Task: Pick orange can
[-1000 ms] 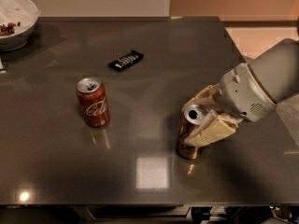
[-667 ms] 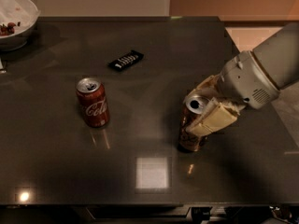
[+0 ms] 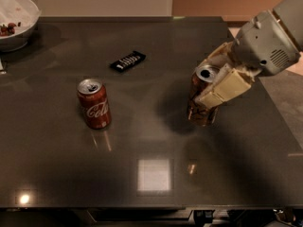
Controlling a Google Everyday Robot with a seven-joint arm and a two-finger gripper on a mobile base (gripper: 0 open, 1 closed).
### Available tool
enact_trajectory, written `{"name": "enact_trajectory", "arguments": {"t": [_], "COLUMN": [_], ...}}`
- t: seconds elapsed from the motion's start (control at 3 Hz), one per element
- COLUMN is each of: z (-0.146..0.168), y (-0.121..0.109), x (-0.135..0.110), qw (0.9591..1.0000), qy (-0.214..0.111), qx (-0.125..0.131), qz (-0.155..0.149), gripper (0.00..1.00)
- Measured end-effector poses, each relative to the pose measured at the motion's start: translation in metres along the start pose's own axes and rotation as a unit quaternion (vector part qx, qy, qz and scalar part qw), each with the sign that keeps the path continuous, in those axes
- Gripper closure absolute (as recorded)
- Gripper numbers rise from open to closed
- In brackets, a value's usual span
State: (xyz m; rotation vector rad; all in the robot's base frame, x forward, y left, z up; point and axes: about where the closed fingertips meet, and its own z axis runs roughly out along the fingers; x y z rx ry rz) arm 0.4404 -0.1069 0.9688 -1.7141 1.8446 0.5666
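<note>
The dark grey counter [image 3: 57, 164] fills the view, with a pale wall behind it. My pincer [image 3: 204, 86] reaches in from the right, clamped on the orange can [image 3: 202, 113], which is upright at the counter's right side; whether its base touches I cannot tell. A white bowl [image 3: 16, 37] sits in the far left corner, a red can [image 3: 94, 104] stands left of centre, and a small black object [image 3: 128, 61] lies beyond it.
</note>
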Motion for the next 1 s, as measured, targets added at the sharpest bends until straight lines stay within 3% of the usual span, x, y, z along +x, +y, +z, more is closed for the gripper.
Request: {"name": "enact_trajectory", "arguments": {"t": [0.67, 1.0], "z": [-0.0261, -0.0262], "y": [-0.0129, -0.0131], "x": [-0.0225, -0.0229], "qw": [0.9995, 0.9994], "qy": [0.002, 0.002], "qx": [0.029, 0.03], "qz": [-0.016, -0.016], "gripper": [1.0, 1.0]}}
